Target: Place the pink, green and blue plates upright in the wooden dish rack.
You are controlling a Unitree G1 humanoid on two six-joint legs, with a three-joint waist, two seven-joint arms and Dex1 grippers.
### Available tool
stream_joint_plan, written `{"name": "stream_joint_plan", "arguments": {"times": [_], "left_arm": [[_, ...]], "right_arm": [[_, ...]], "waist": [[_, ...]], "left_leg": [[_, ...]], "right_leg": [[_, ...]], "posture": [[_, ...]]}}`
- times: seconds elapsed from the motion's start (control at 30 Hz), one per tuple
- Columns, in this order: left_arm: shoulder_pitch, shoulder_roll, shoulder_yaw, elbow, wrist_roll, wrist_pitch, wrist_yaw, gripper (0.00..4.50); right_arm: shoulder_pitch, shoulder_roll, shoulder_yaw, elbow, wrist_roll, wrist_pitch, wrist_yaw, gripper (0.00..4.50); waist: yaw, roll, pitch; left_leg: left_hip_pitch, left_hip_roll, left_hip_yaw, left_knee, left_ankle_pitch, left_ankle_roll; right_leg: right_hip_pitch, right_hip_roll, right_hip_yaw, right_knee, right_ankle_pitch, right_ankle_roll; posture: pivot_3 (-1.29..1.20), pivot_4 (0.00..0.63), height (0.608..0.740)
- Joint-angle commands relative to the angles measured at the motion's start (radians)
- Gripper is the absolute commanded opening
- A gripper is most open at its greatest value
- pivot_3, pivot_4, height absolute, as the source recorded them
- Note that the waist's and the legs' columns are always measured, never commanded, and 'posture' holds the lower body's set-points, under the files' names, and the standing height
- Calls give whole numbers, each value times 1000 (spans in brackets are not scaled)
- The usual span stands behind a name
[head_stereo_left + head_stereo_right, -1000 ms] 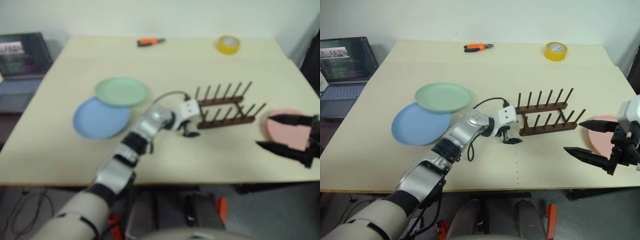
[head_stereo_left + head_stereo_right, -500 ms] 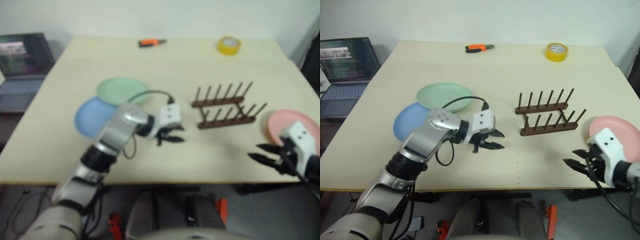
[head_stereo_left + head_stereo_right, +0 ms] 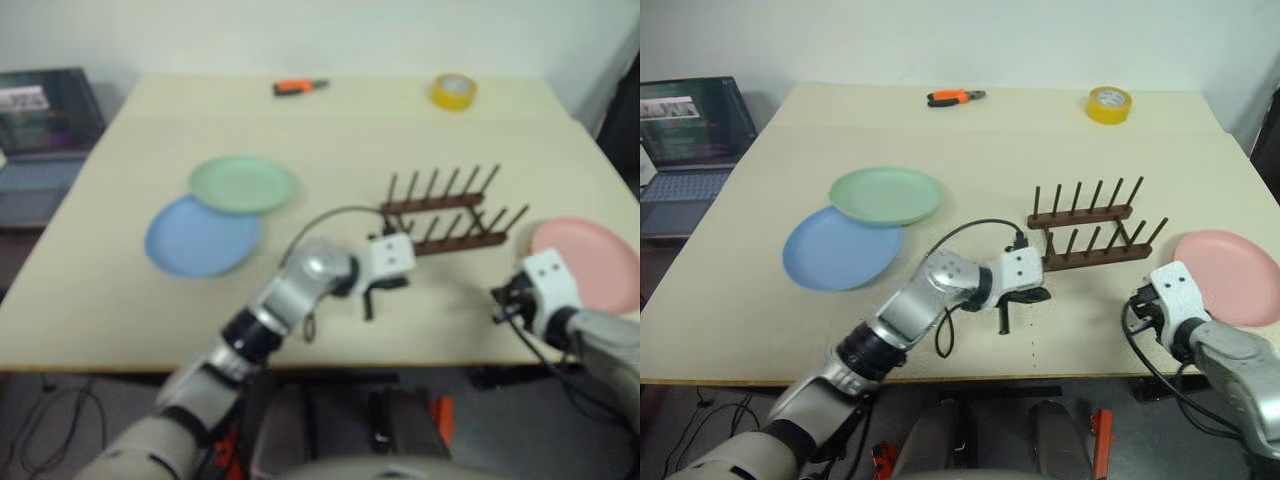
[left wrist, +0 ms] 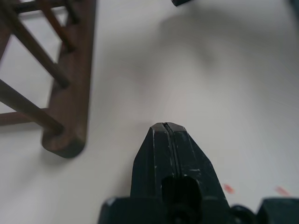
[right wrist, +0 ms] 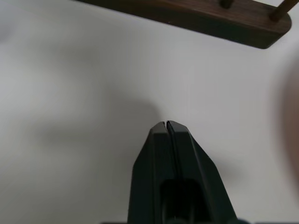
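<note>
the wooden dish rack (image 3: 1090, 235) stands empty on the table (image 3: 1060, 130), its pegs upright and free, so none of the three plates is racked yet. the pink plate (image 3: 1228, 276) lies flat just beyond the rack's right end, close to the right gripper (image 3: 1137, 303), which suits it as that arm's pick. the green plate (image 3: 885, 194) rests with its edge over the blue plate (image 3: 840, 247), both well apart from the rack on the left side, so the green one likely has to be lifted first. the left gripper (image 3: 1005, 318) hangs just in front of the rack's near rail, fingers pressed together on nothing; the right one is likewise closed and empty, tip over bare table. a yellow tape roll (image 3: 1108, 102) and an orange tool (image 3: 955, 96) sit at the far edge, out of the way
</note>
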Motion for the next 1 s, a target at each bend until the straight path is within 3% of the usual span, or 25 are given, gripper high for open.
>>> {"name": "stream_joint_plan", "arguments": {"times": [0.03, 0.47, 1.0], "left_arm": [[-19, -25, -9, 22, 37, -51, 49, 0], [-69, -121, 28, 242, 124, -142, 256, 0], [-145, -168, 86, 396, 149, -206, 347, 0]], "right_arm": [[-16, 43, 45, 64, -82, -82, -45, 8], [-183, 229, 133, 406, -282, -317, -126, 8], [-287, 290, 157, 524, -373, -423, -79, 8]], "waist": [[-4, 0, 0], [-8, -7, -7], [-14, -8, -8]], "left_leg": [[0, 0, 1, 0, 0, 0], [2, 1, 0, 1, 1, 1], [2, 1, 1, 0, 1, 2]], "right_leg": [[0, 0, 1, -1, 1, 1], [0, -1, 1, -1, 5, -1], [-1, 0, 1, -1, 7, -1]], "posture": [[0, 150, 740], [0, 150, 740], [0, 150, 740]]}}
